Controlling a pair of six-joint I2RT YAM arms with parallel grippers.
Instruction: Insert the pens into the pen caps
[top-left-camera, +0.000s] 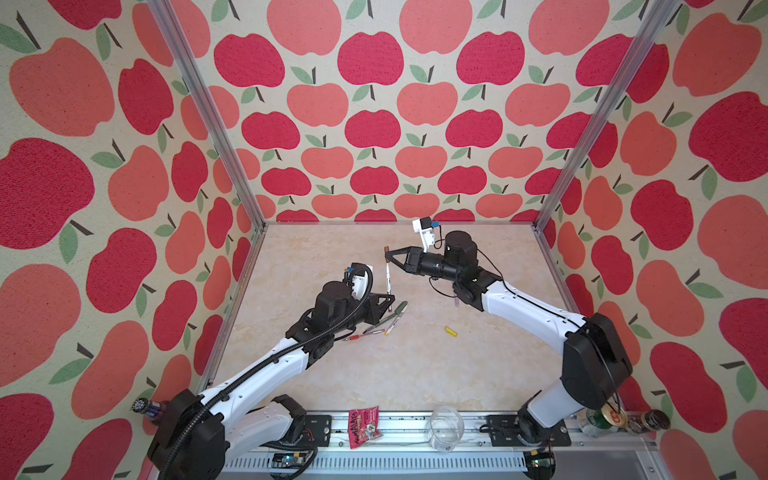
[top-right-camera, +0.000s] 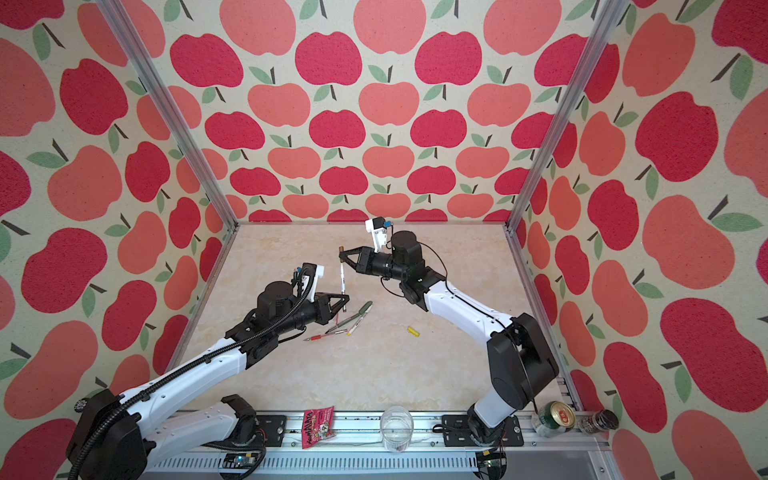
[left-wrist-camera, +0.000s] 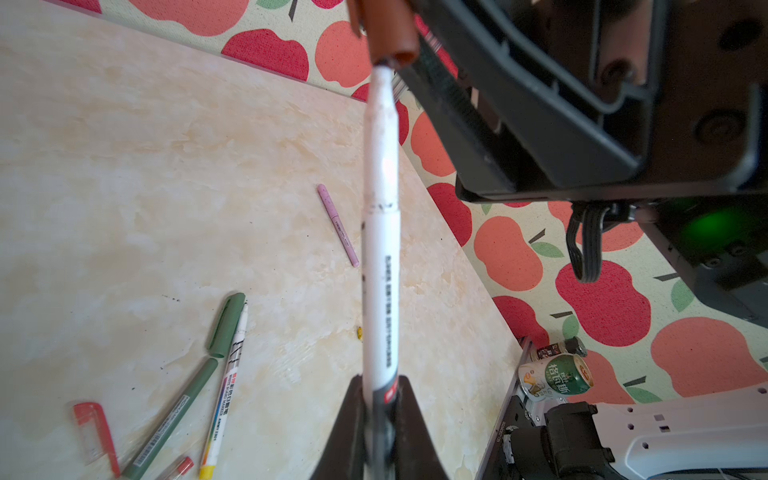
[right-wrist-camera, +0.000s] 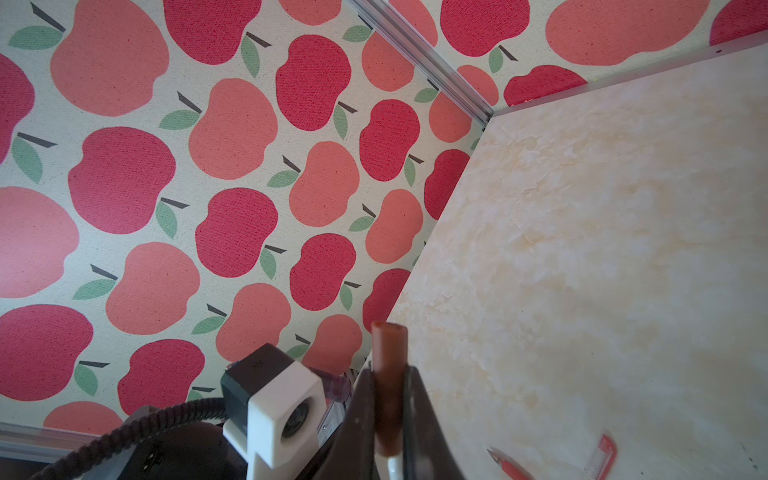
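My left gripper (top-left-camera: 390, 301) (left-wrist-camera: 380, 399) is shut on the lower end of a white-barrelled pen (top-left-camera: 387, 279) (left-wrist-camera: 380, 249), held upright above the table in both top views. My right gripper (top-left-camera: 387, 255) (right-wrist-camera: 388, 378) is shut on the brown cap (left-wrist-camera: 388, 33) (right-wrist-camera: 388, 386) right above it. The pen's tip meets the cap's mouth; how far it is in I cannot tell. On the table lie a green cap (left-wrist-camera: 226, 326), a green pen (left-wrist-camera: 174, 419), a yellow-ended white pen (left-wrist-camera: 224, 386), a red pen (left-wrist-camera: 180, 467), a red cap (left-wrist-camera: 93, 432), a lilac pen (left-wrist-camera: 337, 224) and a yellow cap (top-left-camera: 450, 331).
Along the front rail stand a red snack packet (top-left-camera: 363, 426), a clear cup (top-left-camera: 446, 428), cans (top-left-camera: 602, 422) at the right and a bottle (top-left-camera: 145, 409) at the left. Apple-patterned walls close in three sides of the table.
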